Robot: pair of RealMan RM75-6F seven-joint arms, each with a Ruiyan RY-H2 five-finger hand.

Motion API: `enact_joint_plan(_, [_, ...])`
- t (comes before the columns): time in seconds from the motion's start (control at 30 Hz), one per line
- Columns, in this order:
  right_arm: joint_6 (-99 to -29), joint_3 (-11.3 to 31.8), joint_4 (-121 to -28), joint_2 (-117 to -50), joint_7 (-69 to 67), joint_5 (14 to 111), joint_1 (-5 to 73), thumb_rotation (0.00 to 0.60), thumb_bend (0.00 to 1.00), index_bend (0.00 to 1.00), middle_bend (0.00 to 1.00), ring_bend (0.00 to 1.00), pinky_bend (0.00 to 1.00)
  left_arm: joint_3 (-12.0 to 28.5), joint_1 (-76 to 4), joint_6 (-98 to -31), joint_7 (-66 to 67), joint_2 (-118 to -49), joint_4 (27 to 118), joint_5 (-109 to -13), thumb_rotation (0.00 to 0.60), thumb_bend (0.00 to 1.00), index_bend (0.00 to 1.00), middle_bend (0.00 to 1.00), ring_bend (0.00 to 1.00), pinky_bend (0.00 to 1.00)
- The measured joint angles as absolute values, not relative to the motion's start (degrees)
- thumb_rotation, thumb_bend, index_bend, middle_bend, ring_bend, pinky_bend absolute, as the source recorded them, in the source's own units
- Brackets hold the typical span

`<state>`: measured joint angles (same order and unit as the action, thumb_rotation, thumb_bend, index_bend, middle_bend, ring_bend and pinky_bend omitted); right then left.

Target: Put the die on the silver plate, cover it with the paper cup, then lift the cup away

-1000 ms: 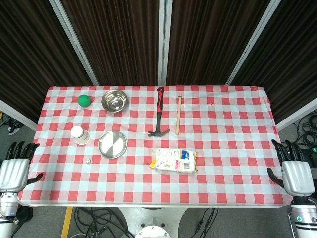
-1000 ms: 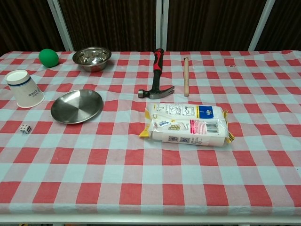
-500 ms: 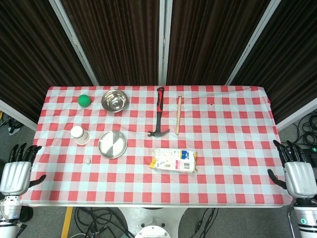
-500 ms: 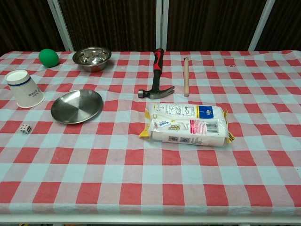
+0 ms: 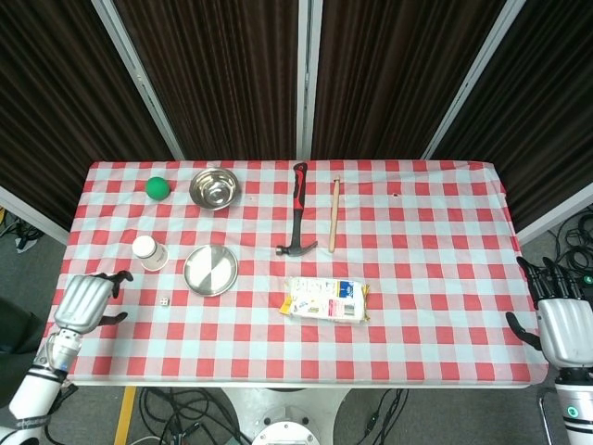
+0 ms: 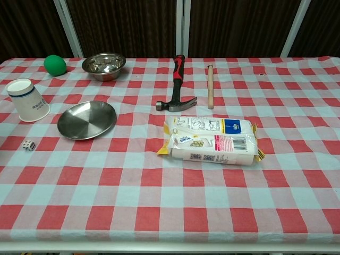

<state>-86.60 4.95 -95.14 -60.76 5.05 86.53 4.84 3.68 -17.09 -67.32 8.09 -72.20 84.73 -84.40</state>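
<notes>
A small white die (image 5: 163, 302) (image 6: 28, 145) lies on the checked cloth, just left of and nearer than the flat silver plate (image 5: 210, 270) (image 6: 86, 120). The paper cup (image 5: 148, 251) (image 6: 27, 100) stands upside down to the plate's left. My left hand (image 5: 84, 301) hovers over the table's left edge, open, fingers reaching toward the die but well short of it. Off the right edge my right hand (image 5: 563, 326) waits, open and holding nothing. Neither hand appears in the chest view.
A steel bowl (image 5: 214, 188) and a green ball (image 5: 157, 187) sit at the back left. A red-handled hammer (image 5: 296, 214) and a wooden stick (image 5: 334, 214) lie mid-table. A white packet (image 5: 325, 299) lies near the front centre.
My left hand has swung in from off the table's left side to above its left edge, nearer the die. The right hand has risen slightly. The objects have not moved.
</notes>
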Motion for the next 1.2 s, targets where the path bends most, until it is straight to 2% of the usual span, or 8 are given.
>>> enact_joint_plan(0.1, [-86.4, 4.92, -95.24, -60.72, 5.23, 86.34, 4.85, 0.6, 0.17, 0.08, 0.18, 0.05, 0.12, 3.78, -19.71, -62.17, 6.77, -74.02, 81.9, -82.91, 0.6, 0.1, 0.4, 0.84, 0.83, 1.0])
enact_joint_plan(0.37, [-85.56, 5.06, -95.33, -60.86, 5.65, 86.12, 5.37, 0.6, 0.17, 0.08, 0.18, 0.05, 0.12, 4.22, -24.72, -52.31, 2.33, -80.32, 74.98, -77.26, 0.6, 0.14, 0.41, 0.9, 0.87, 1.0])
enact_joint_plan(0.6, [-85.05, 5.08, -95.19, -60.9, 5.48, 85.82, 5.6, 0.6, 0.17, 0.09, 0.18, 0.05, 0.12, 4.57, -26.49, -49.21, 0.73, -83.87, 71.76, -74.25, 0.6, 0.26, 0.46, 0.91, 0.89, 1.0])
enact_joint_plan(0.83, [-84.56, 5.09, -94.89, -60.98, 5.01, 85.31, 5.71, 0.6, 0.17, 0.09, 0.18, 0.05, 0.12, 3.67, -26.86, -48.41, -0.28, -84.68, 71.36, -73.65, 0.6, 0.29, 0.47, 0.91, 0.89, 1.0])
enact_joint_plan(1.2, [-84.1, 5.0, -93.84, -61.38, 3.82, 85.03, 5.83, 0.6, 0.17, 0.1, 0.18, 0.05, 0.12, 2.85, -27.08, -48.47, -1.14, -85.2, 71.33, -73.77, 0.6, 0.41, 0.53, 0.92, 0.89, 1.0])
